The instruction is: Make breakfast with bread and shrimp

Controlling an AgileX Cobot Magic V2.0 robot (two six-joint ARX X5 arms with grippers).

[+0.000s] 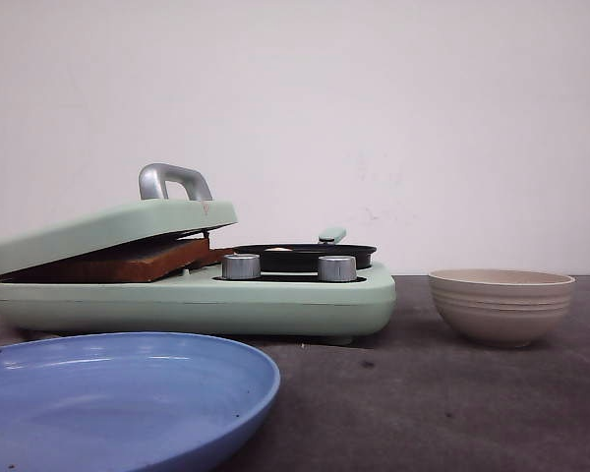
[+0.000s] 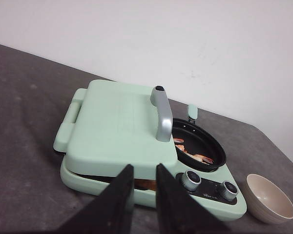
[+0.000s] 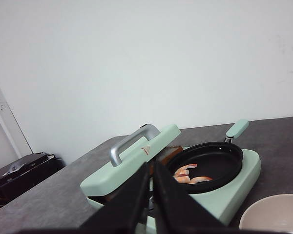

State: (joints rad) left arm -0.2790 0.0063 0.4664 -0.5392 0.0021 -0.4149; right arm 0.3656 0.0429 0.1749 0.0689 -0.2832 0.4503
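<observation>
The bread (image 1: 128,264) lies in the mint-green breakfast maker (image 1: 275,300), its brown crust showing under the lid (image 1: 108,228), which rests tilted on it. A sliver of bread (image 2: 146,184) also shows beneath the lid's front edge. Pink shrimp (image 2: 195,155) (image 3: 190,174) lie in the small black pan (image 1: 305,258) on the maker's right half. My left gripper (image 2: 144,169) hovers in front of the maker, narrowly open and holding nothing. My right gripper (image 3: 151,168) hangs off to the side of the maker, shut and holding nothing. Neither gripper appears in the front view.
A blue plate (image 1: 118,393) sits in front of the maker at the near left. A beige ribbed bowl (image 1: 501,305) stands to its right. Two silver knobs (image 1: 241,266) face forward. The lid has a grey handle (image 1: 172,180). A dark box (image 3: 19,170) lies beyond the table.
</observation>
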